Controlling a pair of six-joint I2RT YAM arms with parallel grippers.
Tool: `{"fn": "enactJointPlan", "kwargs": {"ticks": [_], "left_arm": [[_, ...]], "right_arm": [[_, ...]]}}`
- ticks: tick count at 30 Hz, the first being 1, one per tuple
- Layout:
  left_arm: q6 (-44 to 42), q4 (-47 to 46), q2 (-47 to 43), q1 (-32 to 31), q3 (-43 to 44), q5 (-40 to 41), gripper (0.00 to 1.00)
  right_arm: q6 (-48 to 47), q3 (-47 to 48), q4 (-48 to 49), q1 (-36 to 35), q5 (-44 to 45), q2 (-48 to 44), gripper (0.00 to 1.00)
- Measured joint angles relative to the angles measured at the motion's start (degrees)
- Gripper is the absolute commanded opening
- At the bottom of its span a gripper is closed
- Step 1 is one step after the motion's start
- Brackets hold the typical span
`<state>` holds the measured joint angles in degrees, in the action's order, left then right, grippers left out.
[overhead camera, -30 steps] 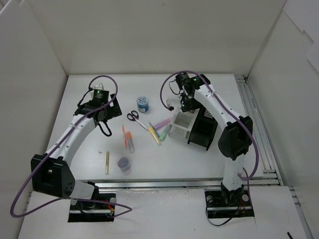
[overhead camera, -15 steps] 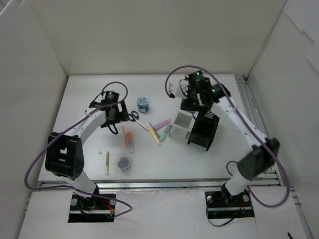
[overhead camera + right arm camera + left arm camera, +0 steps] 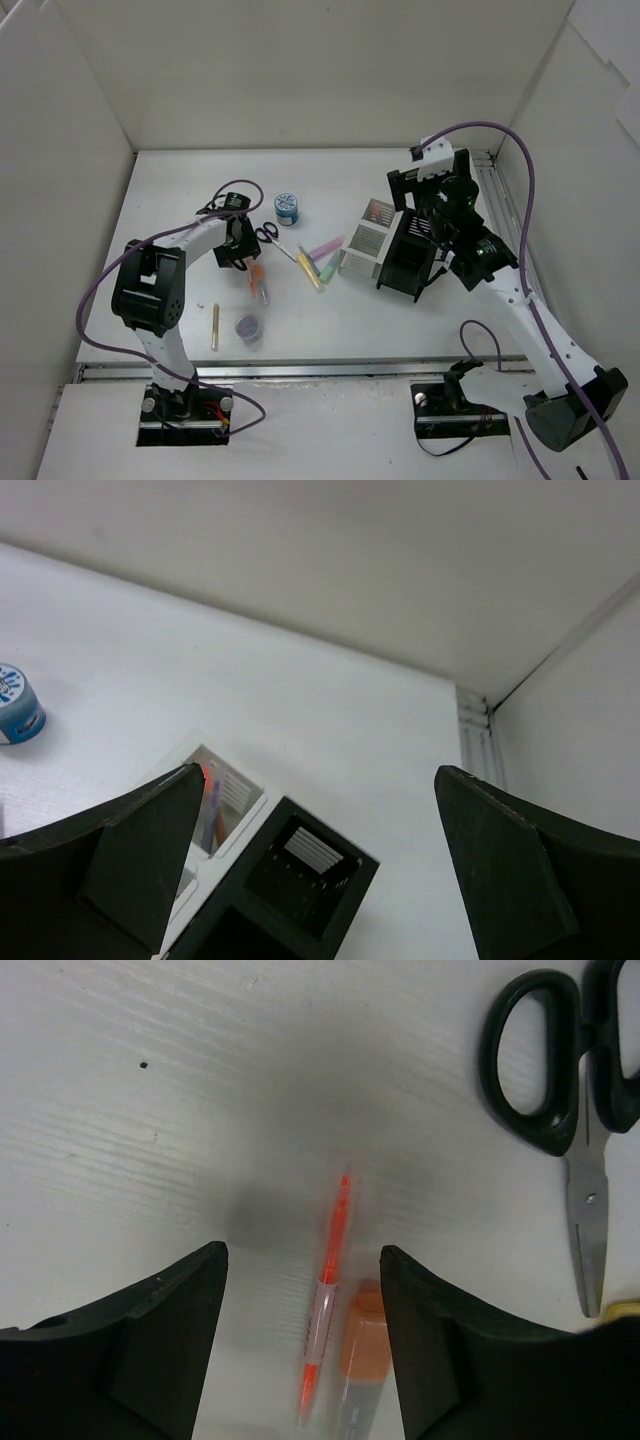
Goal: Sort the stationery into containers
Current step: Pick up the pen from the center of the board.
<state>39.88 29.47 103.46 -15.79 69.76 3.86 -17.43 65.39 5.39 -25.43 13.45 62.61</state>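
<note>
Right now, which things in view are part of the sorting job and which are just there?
Job: scissors, blue tin, purple jar, orange pen, orange-capped marker, yellow pen, pastel markers, white organizer, black holder.
Not the job: purple cables, table rail.

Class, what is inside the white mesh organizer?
The white mesh organizer holds an orange pen and a purple pen in one compartment. A finger of the right gripper covers the other compartments in the wrist view.
</note>
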Motion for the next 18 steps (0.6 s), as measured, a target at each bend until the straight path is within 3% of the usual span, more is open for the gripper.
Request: {"fn": "enactJointPlan", "kwargs": {"ticks": [5,11,18], "left_arm": [[1.8,-0.5,2.6,0.0,0.8,-1.1,0.39],[2.7,-1.5,3.5,0.0,1.4,-1.6,0.02],[2.6,-1.6,3.0,0.1,1.5,-0.9,0.0]], "right_arm": [[8.0,-5.0,-1.2,0.5,2.4,0.9,0.98],[17.0,-6.4,-2.2,1.7,1.1,0.9,0.98],[22.2,-6.4,-2.2,3.0,-7.3,0.9,0.98]]}}
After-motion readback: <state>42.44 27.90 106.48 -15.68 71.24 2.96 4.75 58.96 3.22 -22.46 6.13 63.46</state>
